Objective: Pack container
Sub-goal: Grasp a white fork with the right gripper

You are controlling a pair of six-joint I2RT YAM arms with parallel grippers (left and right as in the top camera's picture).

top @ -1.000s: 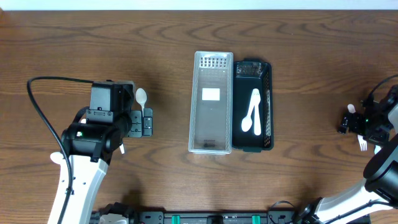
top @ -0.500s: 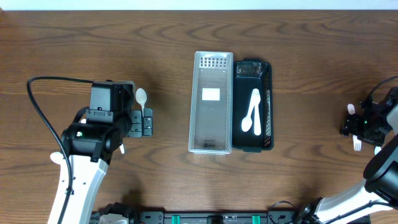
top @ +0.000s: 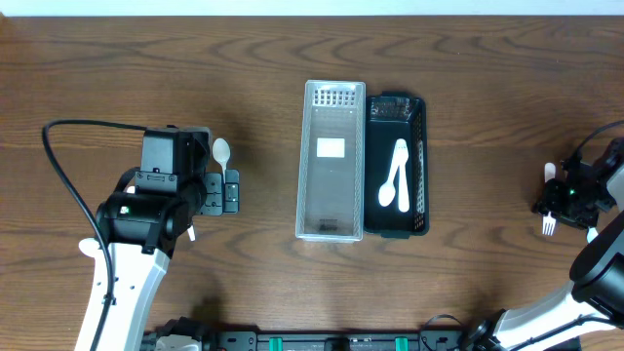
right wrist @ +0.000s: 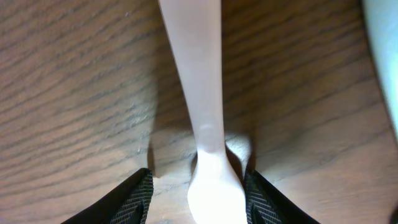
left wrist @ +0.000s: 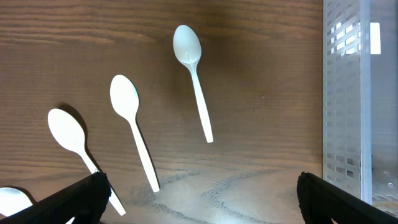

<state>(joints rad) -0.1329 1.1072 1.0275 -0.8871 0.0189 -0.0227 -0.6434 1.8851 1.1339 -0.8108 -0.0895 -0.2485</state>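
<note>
The right claw (right wrist: pixel 198 190) is closing around a white fork (right wrist: pixel 189 74) by its handle, close over the table (right wrist: pixel 74 93): the pick-up step, I judge. Next it must carry the fork well to its left, into the black basket (top: pixel 421 166). The left claw (left wrist: pixel 199 202) is spread, with spoons (left wrist: pixel 124 99) ahead of it.

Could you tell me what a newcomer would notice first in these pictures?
At the centre stand a clear container and, right beside it, a black basket holding two white spoons. On the left, several loose spoons lie on the table by the open left gripper. At the far right edge, the right gripper is closing around a white fork.
</note>
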